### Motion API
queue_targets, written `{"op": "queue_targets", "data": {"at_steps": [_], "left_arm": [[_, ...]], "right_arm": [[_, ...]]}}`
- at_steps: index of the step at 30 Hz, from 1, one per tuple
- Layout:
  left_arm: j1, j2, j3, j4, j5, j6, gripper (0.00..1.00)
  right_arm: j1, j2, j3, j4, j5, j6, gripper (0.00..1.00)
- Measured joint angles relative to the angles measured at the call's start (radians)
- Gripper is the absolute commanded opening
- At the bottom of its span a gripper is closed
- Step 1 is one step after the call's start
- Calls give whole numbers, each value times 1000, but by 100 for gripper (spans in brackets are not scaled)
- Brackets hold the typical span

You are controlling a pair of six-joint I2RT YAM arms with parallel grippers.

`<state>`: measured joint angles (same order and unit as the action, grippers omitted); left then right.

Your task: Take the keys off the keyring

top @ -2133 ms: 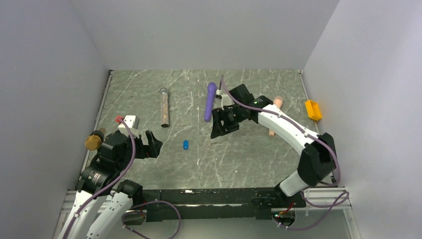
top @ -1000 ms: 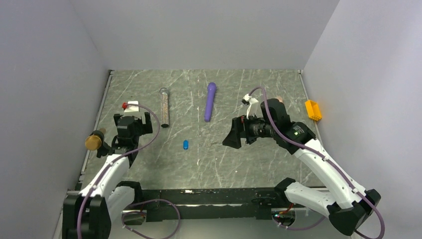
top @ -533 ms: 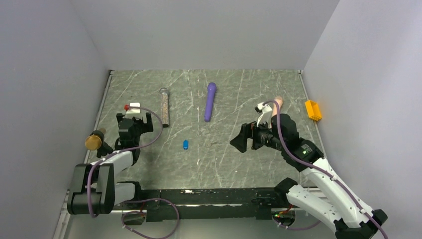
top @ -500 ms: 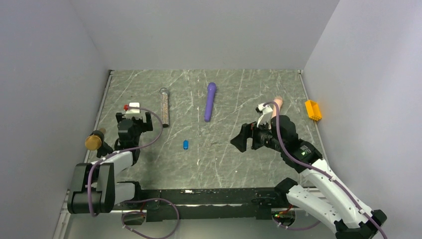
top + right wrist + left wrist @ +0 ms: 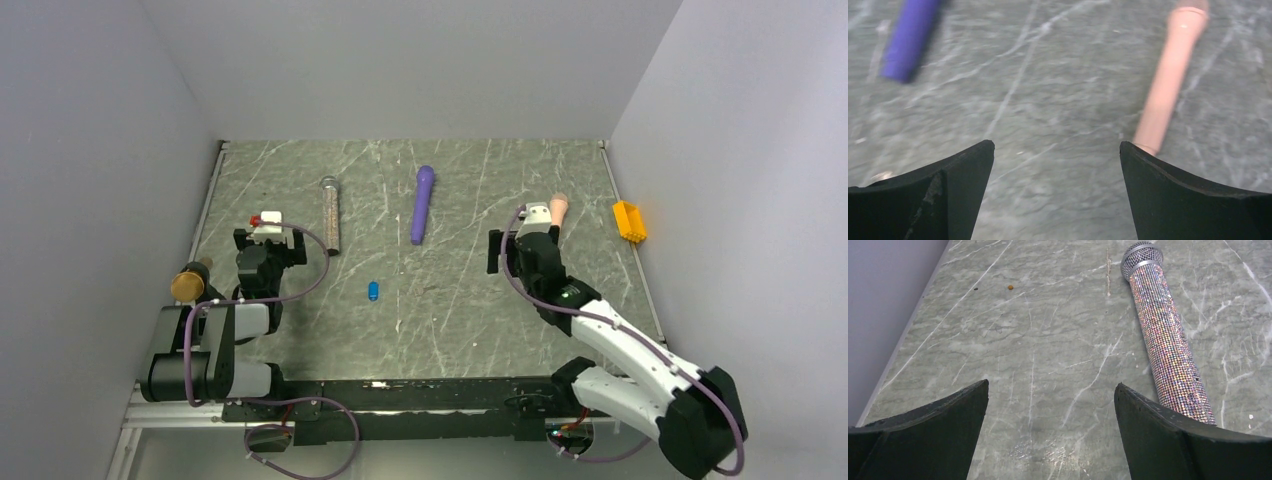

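Note:
The keyring, a small blue oblong tag, lies on the marble table between the two arms, in the top view only. I cannot make out the keys or a metal ring. My left gripper is open and empty at the near left, left of the tag; in the left wrist view its jaws stand wide apart over bare table. My right gripper is open and empty, right of the tag; in the right wrist view its jaws are also wide apart over bare table.
A glittery microphone lies ahead of the left gripper. A purple wand and a peach cylinder lie ahead of the right gripper. A yellow piece sits at the right edge, a gold knob at the left.
The right arm moved away from the purple wand toward the right and now points away from me. The left arm moved forward and down. The blue tag has not moved.

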<state>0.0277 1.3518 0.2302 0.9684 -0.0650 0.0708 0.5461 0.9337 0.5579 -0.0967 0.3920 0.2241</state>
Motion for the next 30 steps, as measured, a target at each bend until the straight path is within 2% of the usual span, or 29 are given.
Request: {"op": "queue_targets", "data": {"at_steps": [6, 10, 17, 19, 25, 27, 30], "left_arm": [[0, 0, 0, 16, 0, 0, 99], [0, 0, 0, 18, 0, 0, 99], [0, 0, 0, 19, 0, 0, 100], [0, 0, 0, 20, 0, 0, 99], [0, 0, 0, 21, 0, 0, 99], [0, 0, 0, 21, 0, 0, 99], [0, 0, 0, 22, 0, 0, 99]], "right_arm": [[-150, 117, -102, 242, 63, -61, 100], [-247, 198, -182, 463, 49, -131, 100], [-346, 367, -268, 809, -6, -235, 99], [-362, 386, -285, 851, -25, -251, 97], [-392, 490, -277, 964, -71, -285, 100], [-431, 496, -280, 987, -103, -277, 97], [-506, 520, -306, 1085, -153, -257, 99]]}}
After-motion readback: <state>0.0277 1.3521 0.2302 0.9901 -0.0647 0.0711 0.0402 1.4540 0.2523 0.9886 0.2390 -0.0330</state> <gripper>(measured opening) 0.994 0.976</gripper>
